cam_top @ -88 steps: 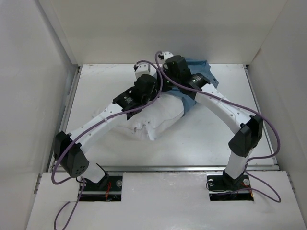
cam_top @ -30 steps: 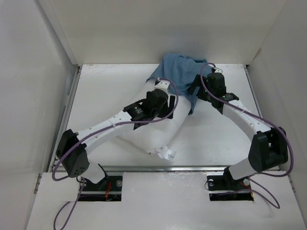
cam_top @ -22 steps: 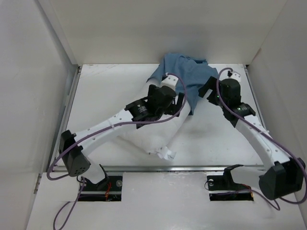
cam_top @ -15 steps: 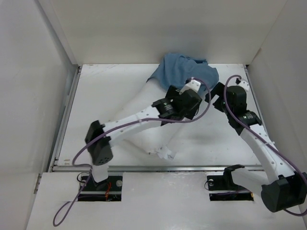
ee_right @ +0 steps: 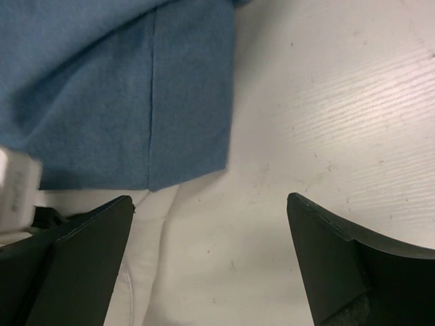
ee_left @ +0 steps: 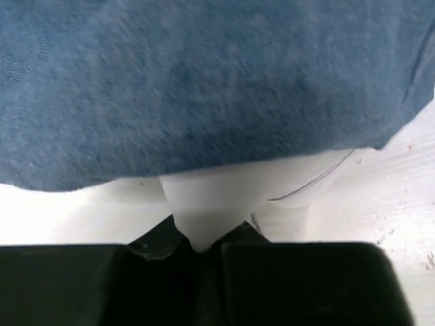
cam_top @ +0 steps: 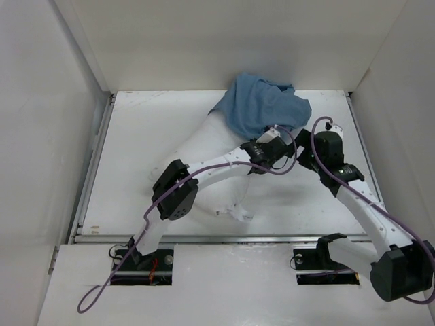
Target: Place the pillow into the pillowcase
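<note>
The white pillow [cam_top: 207, 159] lies slanted across the table, its far end under the blue pillowcase [cam_top: 262, 109]. My left gripper [cam_top: 273, 145] reaches over the pillow to the pillowcase's near right edge. In the left wrist view the left gripper [ee_left: 200, 239] is shut on a fold of the white pillow [ee_left: 224, 193], just below the pillowcase [ee_left: 204, 81]. My right gripper [cam_top: 301, 155] hovers just right of that spot. Its fingers stand wide open around nothing [ee_right: 211, 200], near the pillowcase's hemmed corner [ee_right: 115, 88] and the pillow's edge [ee_right: 132, 278].
White walls box in the table [cam_top: 136, 136] on three sides, with a metal rail [cam_top: 231, 238] along its near edge. The left arm's elbow [cam_top: 173, 193] sits over the pillow's near end. Bare tabletop [ee_right: 340, 102] lies right of the cloth.
The left arm has swung right across the pillow to the pillowcase's right edge, and its gripper has shut on pillow fabric. The right arm has shifted right and its gripper has opened.
</note>
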